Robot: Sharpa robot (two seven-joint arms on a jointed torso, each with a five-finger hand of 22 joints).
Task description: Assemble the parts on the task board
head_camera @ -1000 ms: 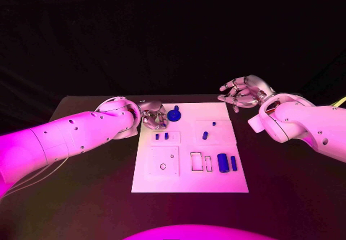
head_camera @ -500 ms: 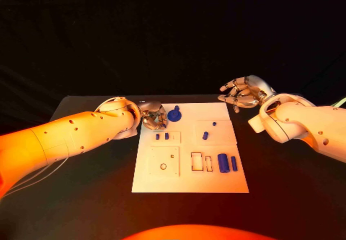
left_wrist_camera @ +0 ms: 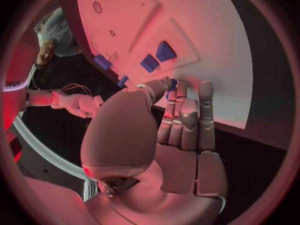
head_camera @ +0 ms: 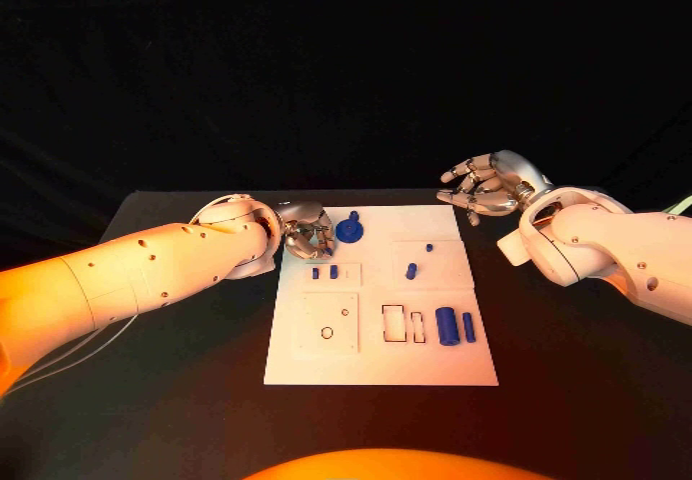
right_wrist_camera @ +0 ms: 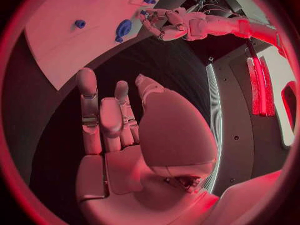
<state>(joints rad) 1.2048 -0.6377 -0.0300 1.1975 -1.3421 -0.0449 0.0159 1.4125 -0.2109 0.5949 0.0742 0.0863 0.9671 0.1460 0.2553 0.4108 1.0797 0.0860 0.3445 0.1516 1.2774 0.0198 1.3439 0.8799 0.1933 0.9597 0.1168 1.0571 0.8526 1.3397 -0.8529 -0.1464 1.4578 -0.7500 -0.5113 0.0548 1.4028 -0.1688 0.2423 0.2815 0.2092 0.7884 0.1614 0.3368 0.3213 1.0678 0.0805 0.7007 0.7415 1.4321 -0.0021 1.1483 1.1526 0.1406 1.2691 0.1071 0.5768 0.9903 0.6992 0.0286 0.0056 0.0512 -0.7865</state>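
Left silver hand [head_camera: 304, 232], upper left of the white task board [head_camera: 381, 360], fingers curled — pinching a small blue part [left_wrist_camera: 172, 83]. Right silver hand [head_camera: 486, 186] hovers upper right, loosely curled, holding nothing.

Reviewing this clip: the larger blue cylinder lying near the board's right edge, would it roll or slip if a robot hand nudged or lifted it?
The larger blue cylinder lies on its side on the white task board, so a sideways nudge would probably roll it toward the thinner cylinder beside it. It looks rigid and smooth, likely light, so a pinch across its round flank might slip.
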